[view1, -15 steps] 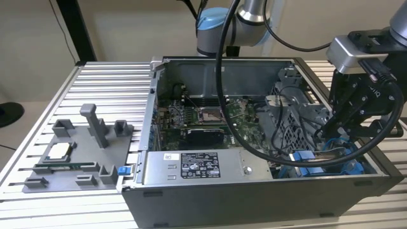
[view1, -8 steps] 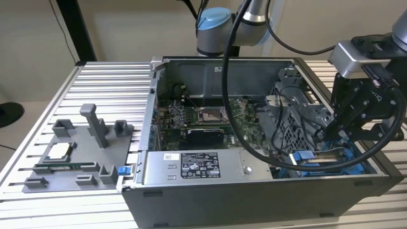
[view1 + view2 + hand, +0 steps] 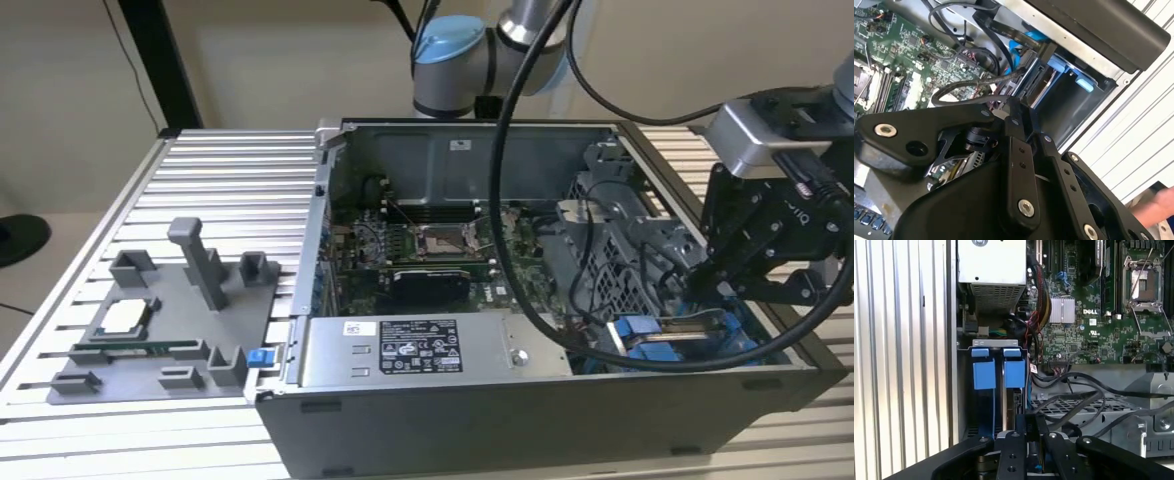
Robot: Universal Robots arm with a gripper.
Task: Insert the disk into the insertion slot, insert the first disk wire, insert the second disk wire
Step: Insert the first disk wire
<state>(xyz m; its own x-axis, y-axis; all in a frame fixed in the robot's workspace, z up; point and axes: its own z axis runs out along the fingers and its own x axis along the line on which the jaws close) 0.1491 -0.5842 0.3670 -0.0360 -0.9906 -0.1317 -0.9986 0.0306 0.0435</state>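
In the exterior view my gripper (image 3: 698, 294) reaches down into the front corner of the open computer case, on the exterior view's right, just above the insertion slot (image 3: 663, 338) with its bright blue rails. The disk (image 3: 1010, 405) stands edge-on in the slot behind two blue tabs (image 3: 985, 372) in the first wrist view. Its silver edge (image 3: 1041, 92) also shows in the second wrist view. In both wrist views the gripper (image 3: 1032, 429) (image 3: 1020, 114) sits right at the disk's end. Its fingers stand close together on the black connector of a disk wire (image 3: 969, 85).
A grey power-supply box (image 3: 400, 350) lies along the case's front, beside the motherboard (image 3: 427, 255). Loose black cables (image 3: 1079, 395) cross the perforated cage next to the slot. A grey fixture tray (image 3: 147, 330) rests on the slatted table. A person's hand (image 3: 1159, 205) is near the case.
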